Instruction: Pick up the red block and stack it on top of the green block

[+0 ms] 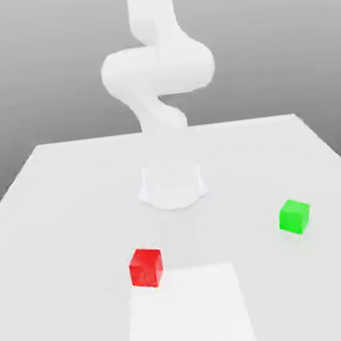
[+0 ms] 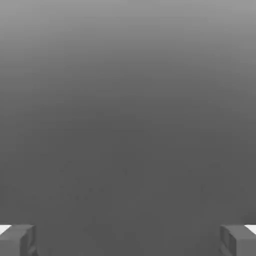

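Red block (image 1: 146, 267): a small glossy cube, set flat on the pale table (image 1: 59, 217), toward the exterior view's left and well in from the front edge. Nothing is touching it and nothing is stacked on it, so it is judged not yet picked up.
Green block (image 1: 294, 216): a small bright green cube, also flat on the table, toward the exterior view's right and a little farther back. It is kept well apart from the red block, with bare table between the two; its top face is free to receive the stack.
Gripper (image 2: 128, 240): seen from the hand view as two grey fingertips (image 2: 17, 240) at opposite edges of the picture, spread wide with nothing between them. Nothing is held.
Arm (image 1: 157, 70): a white, hazy column is seen rising from its round base (image 1: 172, 184) at the middle of the table, behind both cubes, folded well above them.
Reason for the pose: the fingers are judged to be spread in readiness to straddle the red cube.
Next need: the hand would have to be brought over the red block and lowered around it.
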You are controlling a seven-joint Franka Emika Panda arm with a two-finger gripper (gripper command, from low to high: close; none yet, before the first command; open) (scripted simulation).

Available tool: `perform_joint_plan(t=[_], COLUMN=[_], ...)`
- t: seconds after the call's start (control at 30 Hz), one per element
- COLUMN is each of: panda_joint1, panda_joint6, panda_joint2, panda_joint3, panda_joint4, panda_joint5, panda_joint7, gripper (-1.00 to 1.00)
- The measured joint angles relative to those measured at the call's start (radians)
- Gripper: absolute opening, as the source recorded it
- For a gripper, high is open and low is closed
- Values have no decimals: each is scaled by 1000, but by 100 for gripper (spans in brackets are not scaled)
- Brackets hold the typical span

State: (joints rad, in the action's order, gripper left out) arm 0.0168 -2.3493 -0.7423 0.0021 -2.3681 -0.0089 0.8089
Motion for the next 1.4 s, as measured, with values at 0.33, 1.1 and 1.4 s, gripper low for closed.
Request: perform_joint_plan(t=[0.33, 1.1, 1.4], panda_joint1=[74, 162, 81], panda_joint6=[-236, -694, -465], panda_joint2=[281, 850, 586], panda_joint3=[-24, -30, 10], panda_joint4=[-327, -567, -600], panda_joint5=[-34, 29, 22], panda_joint7=[37, 2, -41], gripper=[0, -100, -100])
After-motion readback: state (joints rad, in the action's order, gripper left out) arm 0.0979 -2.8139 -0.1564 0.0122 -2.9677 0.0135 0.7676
